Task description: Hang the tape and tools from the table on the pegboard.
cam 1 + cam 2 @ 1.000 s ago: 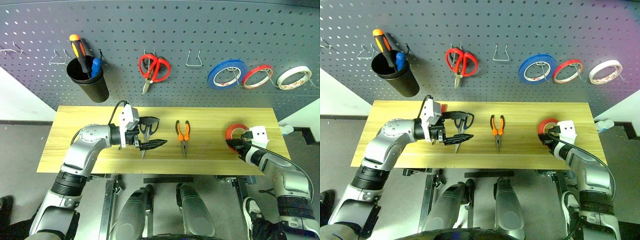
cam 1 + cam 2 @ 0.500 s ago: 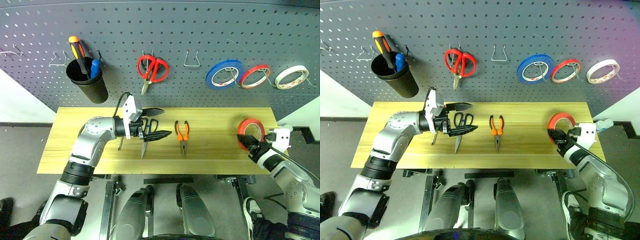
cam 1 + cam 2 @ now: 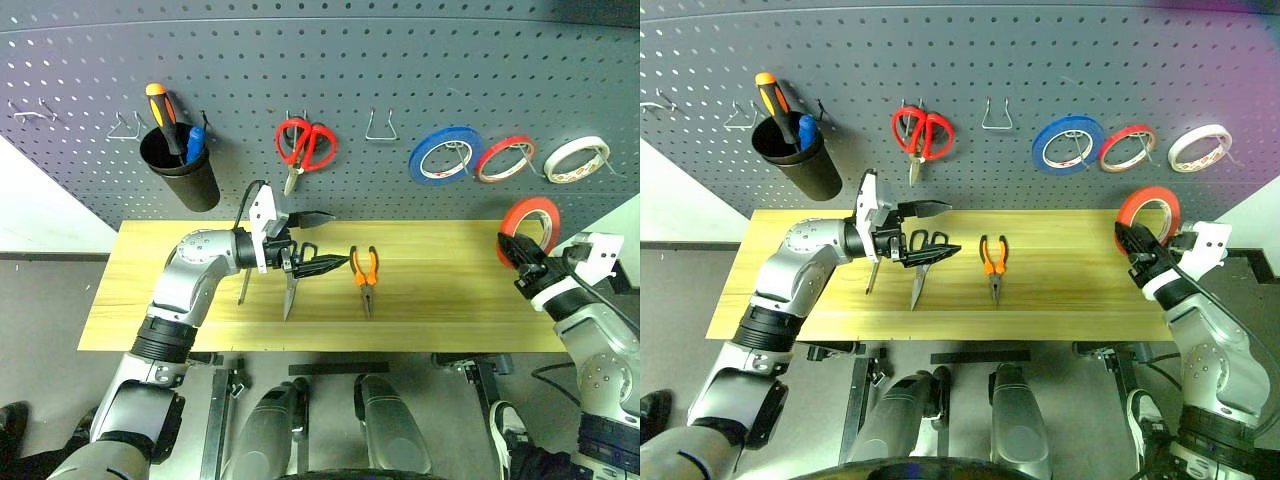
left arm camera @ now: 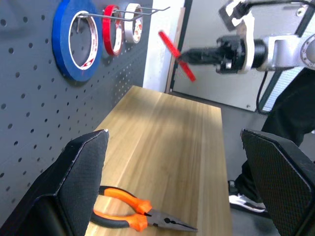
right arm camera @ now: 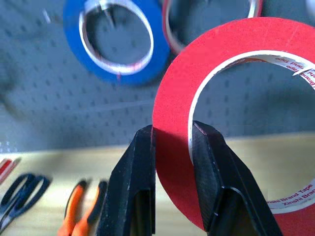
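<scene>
While we scan from the upper left of the frame, we see a black cup (image 3: 182,172) hanging on the dark grey pegboard (image 3: 330,70), holding an orange-and-black screwdriver (image 3: 163,108) and a blue-handled tool (image 3: 194,142). To its right hang red-handled scissors (image 3: 303,147), then a bare wire hook (image 3: 383,126), then a blue tape roll (image 3: 447,153), a red roll (image 3: 505,158) and a white roll (image 3: 576,158) at the upper right.

Below, on the table (image 3: 140,300), a slim screwdriver (image 3: 244,285) lies left of centre, its handle hidden behind our left arm. Our left hand (image 3: 322,243) hovers with fingers spread wide and nothing between them, above the dark-handled scissors (image 3: 292,283), which lie with blades pointing to the table's near edge. Just right, at mid-frame, the orange-and-black pliers (image 3: 365,274) lie untouched.

At the right edge, our right hand (image 3: 519,250) pinches the orange-red tape (image 3: 531,222) by its lower rim, upright and lifted clear of the table, below the hanging rolls.
</scene>
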Robot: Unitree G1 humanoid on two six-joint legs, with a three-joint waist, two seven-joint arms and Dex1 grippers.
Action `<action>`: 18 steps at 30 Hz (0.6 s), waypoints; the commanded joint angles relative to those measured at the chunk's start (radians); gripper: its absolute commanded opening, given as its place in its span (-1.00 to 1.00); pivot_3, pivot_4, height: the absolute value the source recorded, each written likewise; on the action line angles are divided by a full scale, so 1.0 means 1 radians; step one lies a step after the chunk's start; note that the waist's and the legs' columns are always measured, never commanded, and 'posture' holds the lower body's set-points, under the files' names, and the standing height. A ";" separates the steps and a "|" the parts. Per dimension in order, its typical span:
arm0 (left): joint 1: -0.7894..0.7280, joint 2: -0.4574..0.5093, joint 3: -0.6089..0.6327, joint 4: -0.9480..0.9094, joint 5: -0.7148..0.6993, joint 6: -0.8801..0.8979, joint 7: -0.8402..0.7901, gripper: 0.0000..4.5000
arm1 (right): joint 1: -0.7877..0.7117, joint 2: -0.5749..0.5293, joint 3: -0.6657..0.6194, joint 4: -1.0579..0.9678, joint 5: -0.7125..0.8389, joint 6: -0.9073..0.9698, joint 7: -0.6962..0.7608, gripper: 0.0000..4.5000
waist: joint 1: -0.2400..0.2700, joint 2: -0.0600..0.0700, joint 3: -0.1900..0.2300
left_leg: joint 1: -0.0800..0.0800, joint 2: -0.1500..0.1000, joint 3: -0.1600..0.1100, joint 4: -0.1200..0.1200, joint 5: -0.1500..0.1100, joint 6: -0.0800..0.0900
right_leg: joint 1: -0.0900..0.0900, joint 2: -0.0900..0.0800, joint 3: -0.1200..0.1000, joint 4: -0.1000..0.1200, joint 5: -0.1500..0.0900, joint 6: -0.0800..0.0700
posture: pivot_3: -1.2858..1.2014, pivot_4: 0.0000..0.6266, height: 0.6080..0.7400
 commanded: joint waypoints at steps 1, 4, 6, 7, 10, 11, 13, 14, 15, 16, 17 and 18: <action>-0.030 -0.008 0.012 0.000 -0.001 -0.028 -0.009 1.00 | 0.001 -0.020 -0.037 -0.068 0.024 -0.024 -0.014 -0.70 | 0.000 0.000 -0.007 | 0.000 0.000 0.000 0.000 0.000 0.000 | 0.000 0.000 0.000 0.000 0.000 0.000 | -0.17 -0.52 0.67; -0.044 -0.013 0.010 0.009 -0.002 -0.033 -0.014 1.00 | -0.007 -0.027 -0.048 -0.092 0.037 -0.021 -0.031 -0.70 | -0.001 0.002 -0.011 | 0.000 0.000 0.001 0.001 0.000 0.000 | 0.000 0.000 0.000 0.000 0.000 0.000 | -0.18 -0.52 0.67; -0.051 -0.015 0.011 0.015 -0.004 -0.032 -0.017 1.00 | -0.010 -0.034 -0.046 -0.091 0.039 -0.025 -0.029 -0.70 | -0.003 0.002 -0.015 | 0.000 0.000 0.001 0.002 -0.001 0.001 | 0.000 0.000 0.000 0.001 0.001 0.000 | -0.18 -0.52 0.67; -0.052 -0.016 0.011 0.016 -0.004 -0.032 -0.017 1.00 | -0.013 -0.036 -0.043 -0.090 0.037 -0.028 -0.031 -0.70 | -0.004 0.003 -0.017 | 0.000 0.000 0.001 0.002 -0.001 0.001 | 0.001 0.000 0.000 0.000 0.001 0.000 | -0.18 -0.52 0.67; -0.050 -0.020 0.007 0.012 -0.004 -0.029 -0.018 1.00 | -0.045 -0.044 -0.034 -0.086 0.034 -0.035 -0.041 -0.70 | -0.009 0.004 -0.018 | 0.001 0.000 0.001 0.002 -0.001 0.001 | 0.001 0.000 0.000 0.001 0.001 0.000 | -0.18 -0.52 0.67; -0.050 -0.022 0.006 0.010 -0.004 -0.028 -0.017 1.00 | -0.059 -0.045 -0.031 -0.081 0.035 -0.035 -0.043 -0.70 | -0.011 0.005 -0.019 | 0.001 0.000 0.001 0.002 -0.001 0.001 | 0.001 0.000 0.000 0.001 0.001 0.000 | -0.18 -0.52 0.67; -0.051 -0.024 0.006 0.006 -0.005 -0.024 -0.013 1.00 | -0.092 -0.052 -0.012 -0.065 0.026 -0.035 -0.042 -0.70 | -0.022 0.005 -0.019 | 0.001 0.000 0.001 0.003 -0.001 0.002 | 0.001 0.000 0.000 0.002 0.001 0.000 | -0.18 -0.50 0.67; -0.050 -0.024 0.007 0.004 -0.005 -0.023 -0.012 1.00 | -0.108 -0.052 -0.005 -0.056 0.023 -0.034 -0.041 -0.70 | -0.025 0.005 -0.019 | 0.001 0.000 0.001 0.003 -0.001 0.002 | 0.001 0.000 0.000 0.002 0.001 0.000 | -0.17 -0.49 0.67; -0.049 -0.023 0.008 0.003 -0.005 -0.022 -0.012 1.00 | -0.118 -0.053 0.000 -0.050 0.020 -0.034 -0.041 -0.70 | -0.028 0.005 -0.019 | 0.001 0.000 0.001 0.004 -0.001 0.002 | 0.001 0.000 0.000 0.002 0.001 0.000 | -0.17 -0.49 0.67; -0.048 -0.022 0.009 0.001 -0.004 -0.021 -0.012 1.00 | -0.132 -0.054 0.009 -0.039 0.014 -0.036 -0.039 -0.70 | -0.030 0.005 -0.019 | 0.001 0.000 0.001 0.004 -0.001 0.002 | 0.001 0.001 0.000 0.002 0.001 0.000 | -0.17 -0.49 0.67; -0.043 -0.019 0.009 -0.004 -0.003 -0.019 -0.011 1.00 | -0.156 -0.054 0.026 -0.015 0.002 -0.044 -0.034 -0.70 | -0.031 0.005 -0.019 | 0.001 0.000 0.001 0.004 -0.001 0.002 | 0.001 0.001 0.000 0.003 0.001 0.000 | -0.16 -0.48 0.67; -0.039 -0.017 0.009 -0.007 -0.002 -0.018 -0.010 1.00 | -0.178 -0.054 0.039 0.011 -0.008 -0.050 -0.028 -0.70 | -0.034 0.005 -0.019 | 0.001 0.000 0.001 0.004 -0.001 0.002 | 0.001 0.001 0.001 0.003 0.001 0.000 | -0.16 -0.48 0.67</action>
